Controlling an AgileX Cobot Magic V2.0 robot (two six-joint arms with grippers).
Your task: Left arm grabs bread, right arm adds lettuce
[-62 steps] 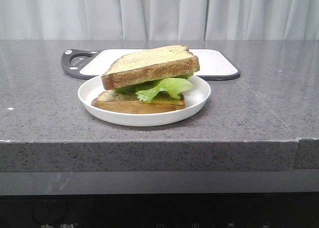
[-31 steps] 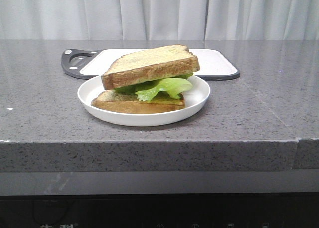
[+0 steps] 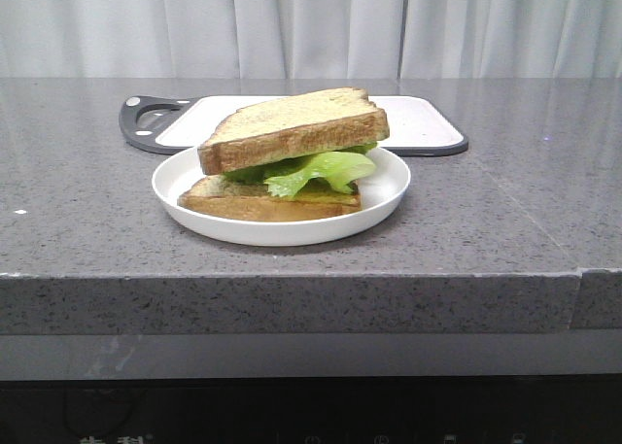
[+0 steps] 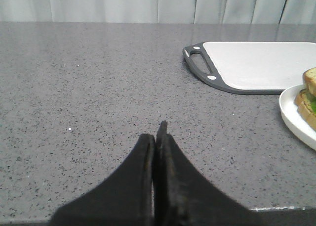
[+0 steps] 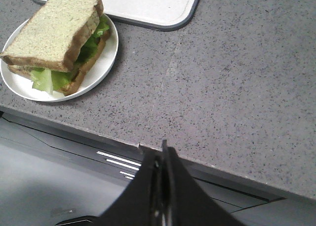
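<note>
Bread [image 3: 292, 128] is lying atop lettuce [image 3: 321, 170] on the plate [image 3: 389, 187]; light, crumbly, best gripped by its crust edges. Both tools, left [image 4: 157, 137] and right [image 5: 163, 159], are sitting closed, empty.

Front view faces the plate [image 3: 282, 232] level; both wrist views share it obliquely.
</note>
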